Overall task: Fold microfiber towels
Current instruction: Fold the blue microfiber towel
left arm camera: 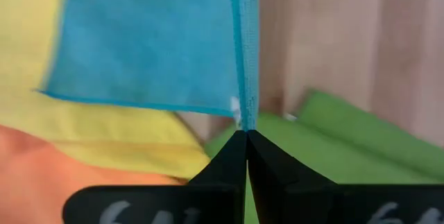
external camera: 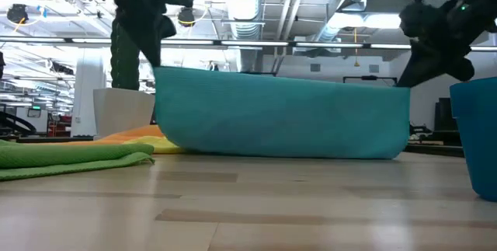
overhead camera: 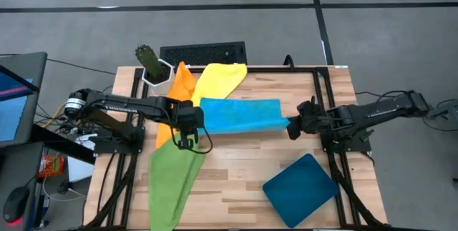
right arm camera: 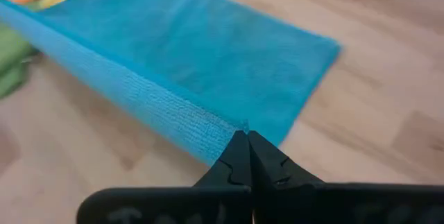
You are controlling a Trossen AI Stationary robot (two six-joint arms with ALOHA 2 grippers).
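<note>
The light blue towel (overhead camera: 240, 115) is stretched between my two grippers in the middle of the table. My left gripper (overhead camera: 192, 121) is shut on its left end and my right gripper (overhead camera: 291, 126) on its right end. The low view shows the towel (external camera: 279, 115) standing like a wall, its lower part on the table. The green towel (overhead camera: 172, 177) lies at the near left. The orange towel (overhead camera: 182, 82) and the yellow towel (overhead camera: 222, 77) lie at the far left, partly under the blue one. My left gripper pinches the blue towel's hemmed edge (left arm camera: 244, 113) at a corner between its two fingertips. The edge runs straight away from the fingers, drawn taut and raised off the table. My right gripper pinches the towel's near right corner (right arm camera: 232, 132) between its two fingertips. The raised edge (right arm camera: 125, 85) runs taut toward the other arm. The rest of the towel (right arm camera: 208, 50) slopes down and lies flat on the table beyond.
A dark teal tray (overhead camera: 300, 184) lies at the near right; its wall shows at the right edge of the low view (external camera: 477, 134). A white pot with a cactus (overhead camera: 153, 66) and a black keyboard (overhead camera: 204, 51) are at the far left edge.
</note>
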